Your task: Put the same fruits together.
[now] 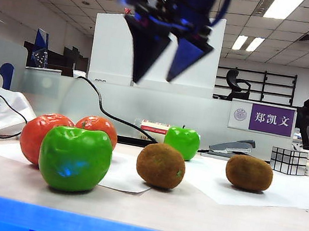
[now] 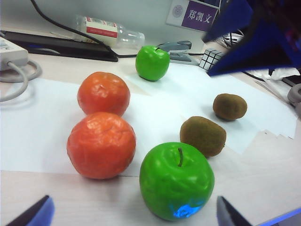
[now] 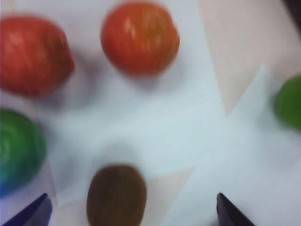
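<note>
The near green apple [image 1: 74, 158] is sitting at the front of the table [image 1: 232, 220], and everything else is being placed from it. Just behind it, to the left in the exterior view, two oranges [image 1: 41, 135] are resting side by side on white paper [image 1: 123, 175], the nearer one almost touching the apple. Just to its right the near kiwi [image 1: 161, 165] is lying at the paper's edge, and the far kiwi [image 1: 249, 172] is lying well beyond that, further right on a second sheet. The other green apple [image 1: 182, 141] is standing well behind the near apple, toward the back, close to a stapler [image 1: 231, 147] and a mirror cube [image 1: 289, 160].

The right gripper [image 1: 160, 63] is hanging high above the near apple and the near kiwi, its jaws spread wide and gripping nothing; its own camera is looking down, blurred, on both oranges, the near kiwi [image 3: 116, 194] and both apples. The left gripper [image 2: 134, 214] is hovering in front of the near apple [image 2: 176, 181], its fingertips [image 2: 33, 214] showing wide apart and empty
</note>
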Motion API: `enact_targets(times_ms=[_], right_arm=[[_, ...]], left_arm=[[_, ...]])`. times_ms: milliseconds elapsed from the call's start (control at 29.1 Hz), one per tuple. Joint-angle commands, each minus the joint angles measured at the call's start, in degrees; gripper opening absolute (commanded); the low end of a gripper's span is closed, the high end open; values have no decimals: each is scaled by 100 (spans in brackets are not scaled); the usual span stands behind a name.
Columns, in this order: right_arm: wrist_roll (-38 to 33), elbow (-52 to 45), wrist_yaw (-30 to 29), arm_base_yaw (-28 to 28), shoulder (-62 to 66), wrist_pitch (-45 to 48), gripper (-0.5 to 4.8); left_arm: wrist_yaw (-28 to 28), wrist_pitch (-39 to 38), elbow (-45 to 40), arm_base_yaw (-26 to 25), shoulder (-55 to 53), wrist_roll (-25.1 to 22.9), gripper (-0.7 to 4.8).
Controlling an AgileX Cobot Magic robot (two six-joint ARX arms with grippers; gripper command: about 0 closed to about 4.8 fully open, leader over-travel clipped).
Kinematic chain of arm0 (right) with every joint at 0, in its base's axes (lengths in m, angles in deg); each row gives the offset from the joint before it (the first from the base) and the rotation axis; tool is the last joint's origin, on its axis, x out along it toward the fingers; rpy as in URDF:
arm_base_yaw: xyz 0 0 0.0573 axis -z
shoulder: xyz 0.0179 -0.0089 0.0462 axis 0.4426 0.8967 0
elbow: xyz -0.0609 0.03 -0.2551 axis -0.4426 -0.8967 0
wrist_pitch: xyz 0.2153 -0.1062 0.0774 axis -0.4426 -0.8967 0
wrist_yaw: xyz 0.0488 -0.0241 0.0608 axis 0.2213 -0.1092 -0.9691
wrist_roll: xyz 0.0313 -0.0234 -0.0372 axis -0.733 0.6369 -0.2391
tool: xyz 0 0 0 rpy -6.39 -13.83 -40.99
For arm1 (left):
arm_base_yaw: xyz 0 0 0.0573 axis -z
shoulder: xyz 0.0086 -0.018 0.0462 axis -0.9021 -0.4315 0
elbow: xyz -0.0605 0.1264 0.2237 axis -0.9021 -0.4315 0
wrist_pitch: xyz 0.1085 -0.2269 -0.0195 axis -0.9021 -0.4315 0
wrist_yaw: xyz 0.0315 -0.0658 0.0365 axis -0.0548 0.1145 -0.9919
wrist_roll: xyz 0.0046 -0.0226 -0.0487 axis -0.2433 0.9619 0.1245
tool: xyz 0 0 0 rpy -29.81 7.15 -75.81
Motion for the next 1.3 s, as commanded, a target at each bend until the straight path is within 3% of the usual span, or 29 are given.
enact_targets(times_ms=[34, 275, 858, 1304], right_arm=[[-177, -354, -122, 57, -94, -66, 479], [-284, -955, -129, 48, -122, 46, 479], [-249, -1239, -409, 114, -72, 317, 479], [-258, -1751, -400, 146, 13, 1285, 479]], left_arm=[[28, 57, 7, 0, 9, -24, 479], [26, 55, 7, 2, 7, -24, 479], [24, 57, 7, 0, 9, -24, 479], [26, 57, 7, 0, 9, -22, 479]])
